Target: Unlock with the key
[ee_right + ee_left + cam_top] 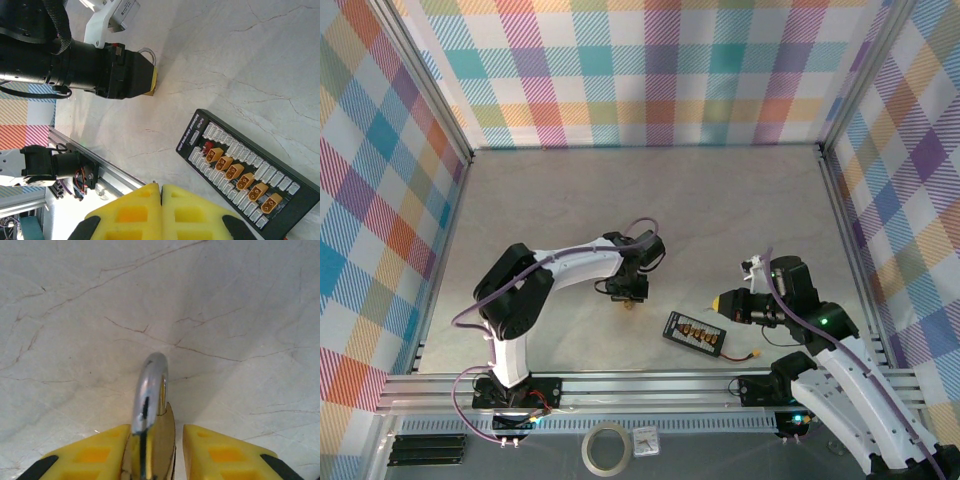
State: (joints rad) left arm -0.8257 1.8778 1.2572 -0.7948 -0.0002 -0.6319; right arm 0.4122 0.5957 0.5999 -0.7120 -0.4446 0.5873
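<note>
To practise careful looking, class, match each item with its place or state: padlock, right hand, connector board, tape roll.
1 padlock
2 right hand
3 connector board
4 tape roll

A fingers pressed together
B flat on the table
C between the fingers of the left hand
D beyond the rail, off the table

Pairs: 1-C, 2-A, 3-B, 4-D.

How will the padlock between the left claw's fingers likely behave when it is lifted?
The padlock looks like solid metal, so it is probably stiff and heavy for its size. Its polished shackle may slip against the yellow fingers.
</note>
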